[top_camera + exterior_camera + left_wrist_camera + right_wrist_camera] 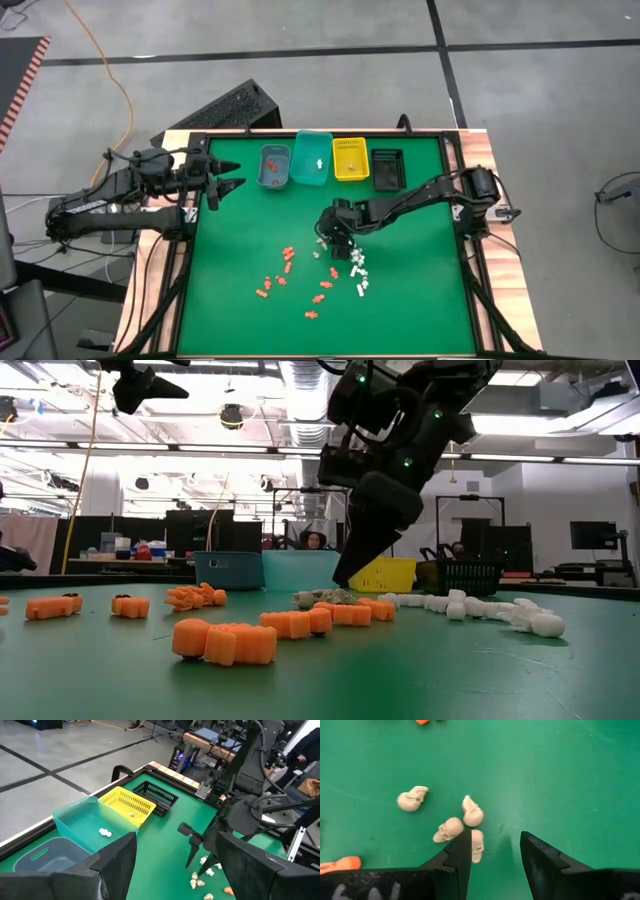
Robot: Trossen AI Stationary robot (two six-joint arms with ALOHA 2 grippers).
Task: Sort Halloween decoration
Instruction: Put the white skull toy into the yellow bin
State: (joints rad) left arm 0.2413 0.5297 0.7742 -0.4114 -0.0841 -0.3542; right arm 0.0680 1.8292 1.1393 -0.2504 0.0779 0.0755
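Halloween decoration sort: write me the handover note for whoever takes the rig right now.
Right gripper: open, low over the tan skulls at mid-table, holding nothing.
Left gripper: open, empty, waiting near the blue bin.
Done: a few pieces already lie in the blue, teal and yellow bins.
Left: orange pieces, white pieces and skulls are loose on the mat.

Small orange plastic figurines (290, 278) lie scattered flat on the green mat's near-left middle. Small white bone-like plastic pieces (359, 272) trail just to their right. 4 tan skull-shaped pieces (451, 829) cluster on the mat — 3 touching or nearly so, 1 lone skull (412, 799) apart.
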